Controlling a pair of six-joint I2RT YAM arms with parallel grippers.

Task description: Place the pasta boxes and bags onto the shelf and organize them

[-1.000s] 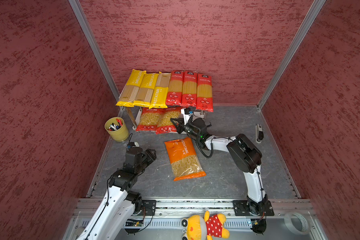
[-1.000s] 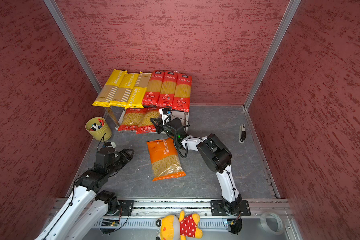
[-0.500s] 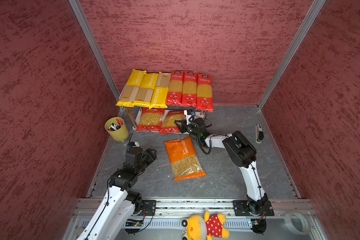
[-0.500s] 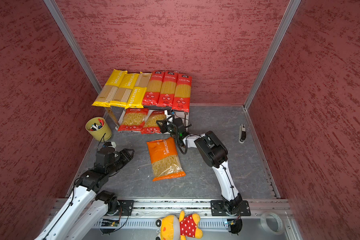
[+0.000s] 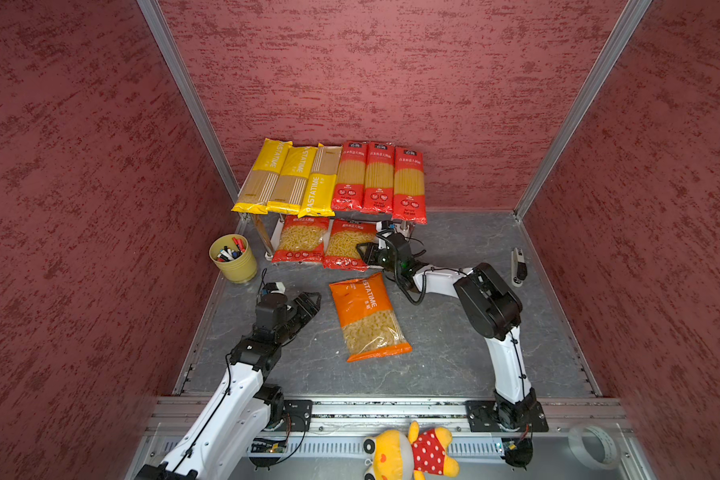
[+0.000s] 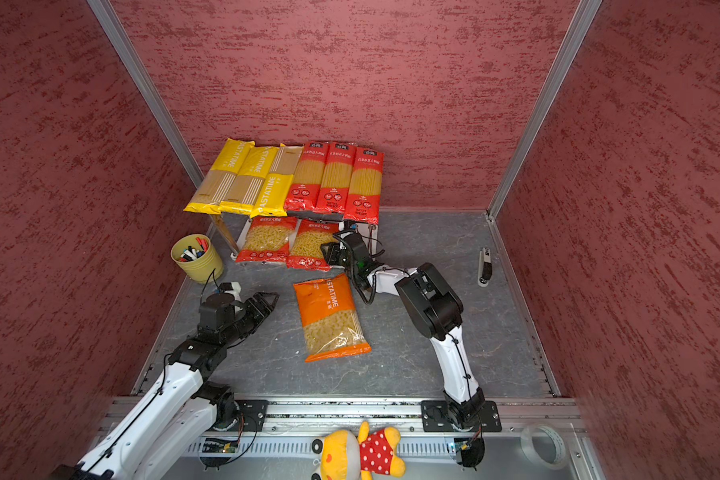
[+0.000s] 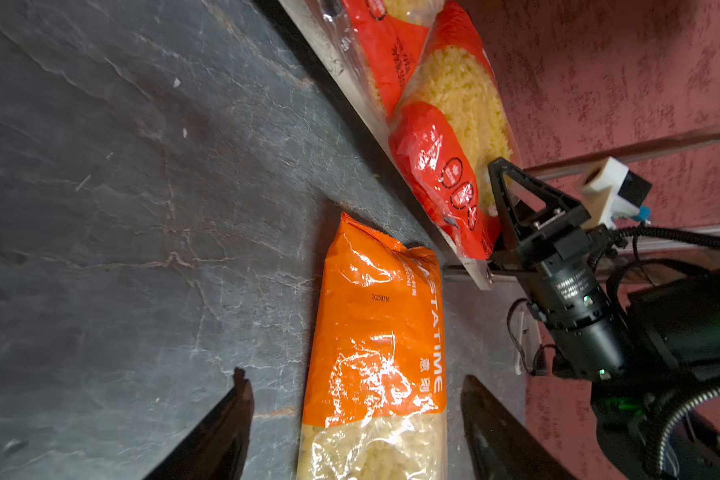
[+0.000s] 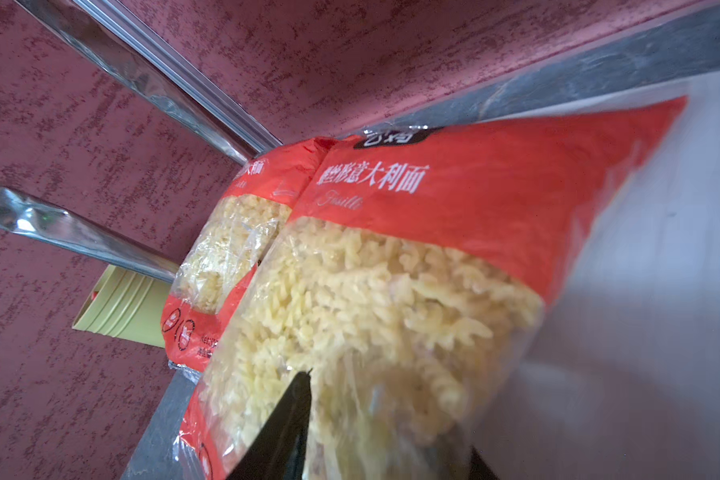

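Nearest the rail, plush toy and tape roll lie outside the work area, not part of the job. Next in, L gripper sits low over the floor just beside the orange macaroni bag. Its jaws are wide apart w/ nothing in them, prob. lined up for the next pick. That bag is the one pack not yet shelved: it lies flat on the floor, top end toward the shelf. Farther, R gripper reaches in at lower-tier height, jaws straddling the outer edge of the right fusilli bag. They're partly apart, but can't tell if the pads pinch it. The low reach makes sense: the upper board overhangs, so a bag must slide in from the front. That bag lies on the lower board, touching the left fusilli bag, both front ends hanging past the board's edge. Pen cup stands left of the shelf. On top, yellow spaghetti packs and red spaghetti packs lie side by side, sorted by colour, filling the tier. Vs 1 s ago: the right fusilli bag looked more askew, now sits squarer next to its neighbour. R arm pushed in, then eased back. L jaws spread a bit wider; orange bag unmoved.
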